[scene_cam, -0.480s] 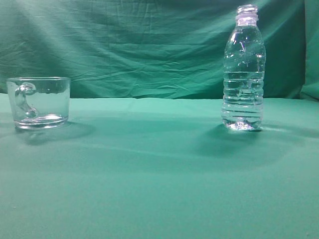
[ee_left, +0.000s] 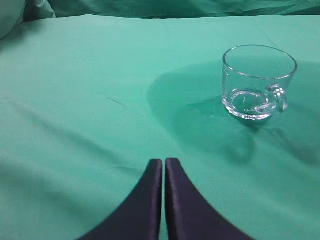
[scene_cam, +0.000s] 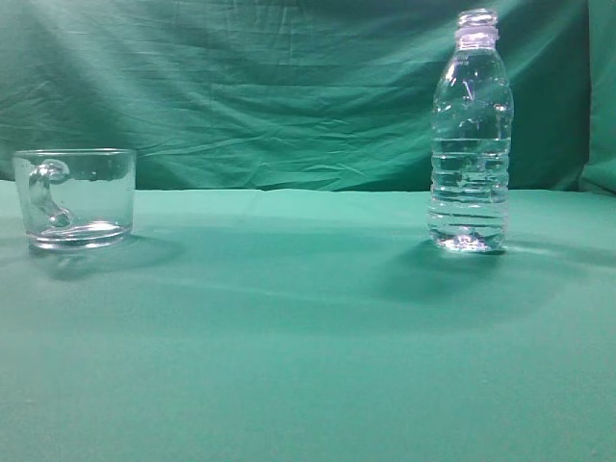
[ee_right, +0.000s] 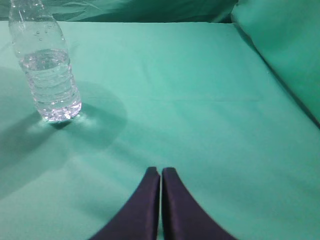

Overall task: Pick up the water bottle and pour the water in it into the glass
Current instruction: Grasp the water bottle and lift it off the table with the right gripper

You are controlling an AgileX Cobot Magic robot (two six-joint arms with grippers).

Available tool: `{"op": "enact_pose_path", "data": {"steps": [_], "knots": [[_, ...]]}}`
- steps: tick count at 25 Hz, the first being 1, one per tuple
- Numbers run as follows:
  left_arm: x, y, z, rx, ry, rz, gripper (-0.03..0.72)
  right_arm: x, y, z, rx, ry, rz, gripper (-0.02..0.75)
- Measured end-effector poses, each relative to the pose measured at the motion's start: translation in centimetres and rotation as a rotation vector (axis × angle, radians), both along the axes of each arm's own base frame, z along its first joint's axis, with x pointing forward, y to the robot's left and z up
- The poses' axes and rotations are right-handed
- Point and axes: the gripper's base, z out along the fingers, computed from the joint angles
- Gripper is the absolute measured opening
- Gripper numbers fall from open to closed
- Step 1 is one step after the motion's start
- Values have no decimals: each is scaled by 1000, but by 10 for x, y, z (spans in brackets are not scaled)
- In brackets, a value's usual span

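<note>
One water bottle [scene_cam: 471, 135] stands upright, no cap, on the right of the green cloth [scene_cam: 308, 337], w/ the water [scene_cam: 469, 192] filling the ribbed lower body up to roughly mid-height. One glass [scene_cam: 75, 197] sits well apart on the left, handle toward the exterior cam, looks empty. Two grippers, neither on anything: left gripper [ee_left: 164, 165] has fingers pressed together, short of the glass, and right gripper [ee_right: 160, 173] is likewise closed up, bottle off to its upper left.
</note>
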Motion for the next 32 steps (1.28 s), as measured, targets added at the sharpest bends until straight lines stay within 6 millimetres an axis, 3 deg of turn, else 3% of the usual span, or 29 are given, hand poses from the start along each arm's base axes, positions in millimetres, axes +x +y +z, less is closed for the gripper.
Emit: {"op": "enact_pose_path", "data": {"steps": [10, 12, 17, 20, 23, 26, 32], "knots": [[0, 0, 0, 0, 0, 0, 0, 1, -1, 4, -22, -45, 0, 0], [0, 0, 0, 0, 0, 0, 0, 3, -1, 10, 0, -119, -9, 0], [0, 0, 0, 0, 0, 0, 0, 5, -2, 39, 250, -424, -54, 0], [0, 0, 0, 0, 0, 0, 0, 3, -3, 50, 283, -536, -54, 0], [0, 0, 0, 0, 0, 0, 0, 3, -3, 52, 245, -515, -45, 0], [0, 0, 0, 0, 0, 0, 0, 7, -2, 71, 190, -472, -40, 0], [0, 0, 0, 0, 0, 0, 0, 41, 0, 88, 156, -277, -51, 0]]}}
